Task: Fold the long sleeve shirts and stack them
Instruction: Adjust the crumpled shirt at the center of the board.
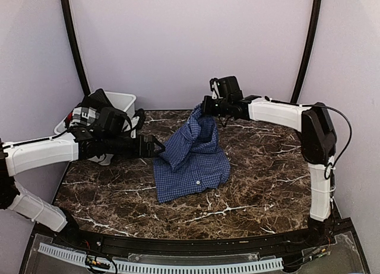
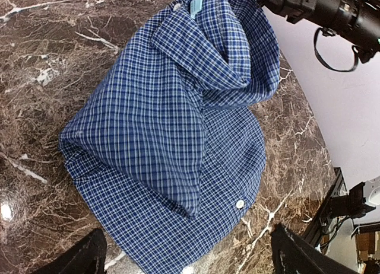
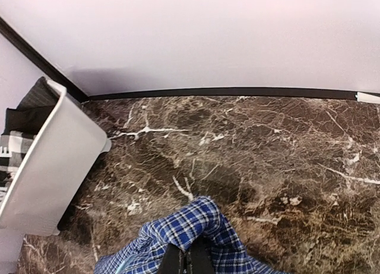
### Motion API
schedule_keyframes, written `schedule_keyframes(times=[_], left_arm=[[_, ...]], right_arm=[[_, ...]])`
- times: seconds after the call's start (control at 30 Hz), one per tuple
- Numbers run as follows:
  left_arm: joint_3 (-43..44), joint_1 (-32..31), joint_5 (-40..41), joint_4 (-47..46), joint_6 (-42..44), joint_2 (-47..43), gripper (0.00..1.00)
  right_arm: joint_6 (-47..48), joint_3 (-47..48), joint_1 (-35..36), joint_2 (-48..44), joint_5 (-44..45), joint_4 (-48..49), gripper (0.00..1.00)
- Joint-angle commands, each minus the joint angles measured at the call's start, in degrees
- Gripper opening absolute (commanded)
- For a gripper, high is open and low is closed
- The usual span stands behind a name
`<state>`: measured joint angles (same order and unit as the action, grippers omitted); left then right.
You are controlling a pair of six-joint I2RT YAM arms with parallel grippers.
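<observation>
A blue checked button-up shirt (image 1: 191,157) lies bunched in the middle of the marble table, its top end lifted. My right gripper (image 1: 205,108) is shut on that raised end and holds it above the table; the right wrist view shows the cloth (image 3: 196,226) pinched between closed fingers. My left gripper (image 1: 159,147) is open and empty just left of the shirt's left edge; in the left wrist view the shirt (image 2: 172,137) fills the frame with a white button showing, and its two fingertips (image 2: 80,259) stand wide apart at the bottom corners.
A white plastic bin (image 1: 122,102) holding dark and checked clothes stands at the back left of the table, also in the right wrist view (image 3: 47,167). The table (image 1: 261,185) has a dark brown marble top with a black rail along the back wall.
</observation>
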<state>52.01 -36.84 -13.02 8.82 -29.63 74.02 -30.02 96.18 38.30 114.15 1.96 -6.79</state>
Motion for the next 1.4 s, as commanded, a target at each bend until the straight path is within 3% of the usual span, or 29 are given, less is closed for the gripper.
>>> schedule_keyframes(times=[0.0, 0.17, 0.37, 0.47, 0.7, 1.03, 1.17, 1.37], left_arm=[[-0.5, -0.7, 1.8, -1.2, -1.8, 2.1, 0.95], [0.1, -1.3, 2.4, -2.2, -2.4, 7.4, 0.95], [0.2, -2.2, 3.1, -5.6, -3.0, 12.4, 0.93], [1.2, -2.1, 2.8, -7.3, -3.4, 14.9, 0.91], [5.5, -2.2, 2.3, -8.6, -2.4, 20.7, 0.75], [9.9, -2.2, 5.6, -8.0, -1.3, 23.4, 0.37], [12.1, -2.2, 8.0, -6.7, -0.6, 23.7, 0.24], [14.6, -2.0, 10.2, -4.6, 0.2, 23.4, 0.17]], right_arm=[[0.5, 7.9, -3.0, 8.3, -5.2, 3.1, 0.0], [1.0, 17.2, -4.9, 14.9, -7.5, 0.3, 0.15], [5.0, 14.7, -4.9, 10.8, -7.4, -0.5, 0.65], [7.1, 11.6, -4.8, 7.0, -6.1, -1.3, 0.76], [8.2, -5.8, -4.4, -5.2, -3.2, 0.8, 0.77], [3.9, -29.4, -3.9, -17.4, -2.8, 11.0, 0.72], [1.8, -32.1, -3.8, -17.0, -4.0, 12.3, 0.7], [-1.6, -31.8, -3.3, -13.3, -8.8, 14.9, 0.66]])
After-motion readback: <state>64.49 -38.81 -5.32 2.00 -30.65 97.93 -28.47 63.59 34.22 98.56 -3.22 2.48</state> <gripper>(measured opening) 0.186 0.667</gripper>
